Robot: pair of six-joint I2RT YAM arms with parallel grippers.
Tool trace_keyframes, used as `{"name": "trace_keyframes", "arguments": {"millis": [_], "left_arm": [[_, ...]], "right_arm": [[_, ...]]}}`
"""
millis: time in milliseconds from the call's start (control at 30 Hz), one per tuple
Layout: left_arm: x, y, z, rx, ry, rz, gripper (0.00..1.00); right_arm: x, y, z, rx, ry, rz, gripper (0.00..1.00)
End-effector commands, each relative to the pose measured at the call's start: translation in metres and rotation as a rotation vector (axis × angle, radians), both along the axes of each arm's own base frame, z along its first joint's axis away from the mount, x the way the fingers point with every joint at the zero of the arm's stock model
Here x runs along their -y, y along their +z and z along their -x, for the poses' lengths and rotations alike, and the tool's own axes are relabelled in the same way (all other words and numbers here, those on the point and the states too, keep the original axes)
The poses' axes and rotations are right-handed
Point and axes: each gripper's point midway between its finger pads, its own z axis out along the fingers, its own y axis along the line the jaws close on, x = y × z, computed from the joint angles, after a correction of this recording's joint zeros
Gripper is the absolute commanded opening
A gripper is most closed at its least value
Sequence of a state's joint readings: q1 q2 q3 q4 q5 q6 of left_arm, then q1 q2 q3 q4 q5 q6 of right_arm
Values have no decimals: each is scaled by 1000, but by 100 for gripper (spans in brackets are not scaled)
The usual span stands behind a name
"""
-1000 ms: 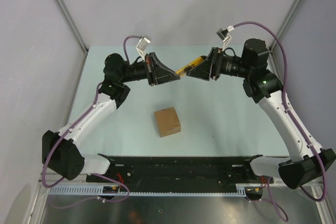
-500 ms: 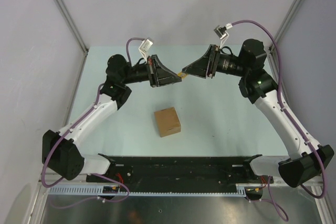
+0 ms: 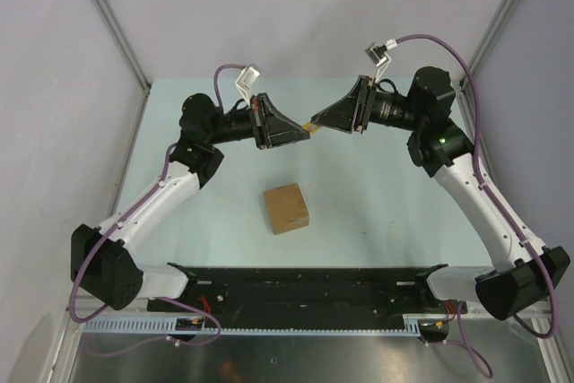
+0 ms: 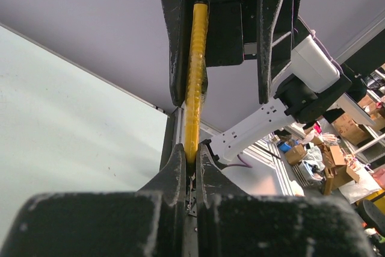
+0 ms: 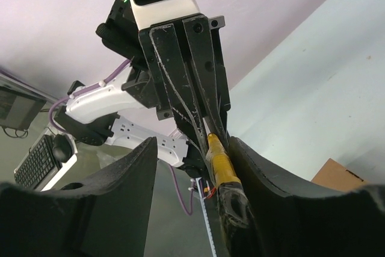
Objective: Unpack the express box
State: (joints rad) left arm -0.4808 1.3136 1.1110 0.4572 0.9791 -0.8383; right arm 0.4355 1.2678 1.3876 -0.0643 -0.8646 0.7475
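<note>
The express box point(image 3: 286, 208), a small brown carton with its flaps shut, sits on the table between the arms; a corner of it shows in the right wrist view point(image 5: 340, 173). Above and behind it the two grippers meet tip to tip. My left gripper point(image 3: 303, 133) point(image 4: 191, 148) is shut on one end of the slim yellow cutter knife point(image 3: 311, 126) point(image 4: 195, 76). My right gripper point(image 3: 319, 122) point(image 5: 194, 145) is open, its jaws wide apart around the knife's other end point(image 5: 219, 162), which lies against one finger.
The pale green table point(image 3: 377, 195) is walled by grey panels on the left, back and right. The black base rail point(image 3: 305, 280) runs along the near edge.
The right gripper has partly closed and moved in toward the left gripper, which now clamps the knife's end. Less of the yellow knife shows from above. The box has not moved.
</note>
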Motion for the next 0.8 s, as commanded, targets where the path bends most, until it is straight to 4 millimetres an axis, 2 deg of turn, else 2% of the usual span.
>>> {"name": "trace_keyframes", "arguments": {"millis": [0,267,433,700,767], "left_arm": [[-5,12,0,32,31,21,0],[-5,15,-1,35,39,25,0],[-5,13,-3,32,44,22,0],[-5,8,-3,14,49,17,0],[-5,7,-3,15,44,15,0]], "right_arm": [[-1,9,7,60,37,-17,56],[-4,-2,4,50,40,11,59],[-3,-7,3,47,36,26,53],[-4,-8,1,41,30,27,33],[-5,-8,1,42,34,25,23]]}}
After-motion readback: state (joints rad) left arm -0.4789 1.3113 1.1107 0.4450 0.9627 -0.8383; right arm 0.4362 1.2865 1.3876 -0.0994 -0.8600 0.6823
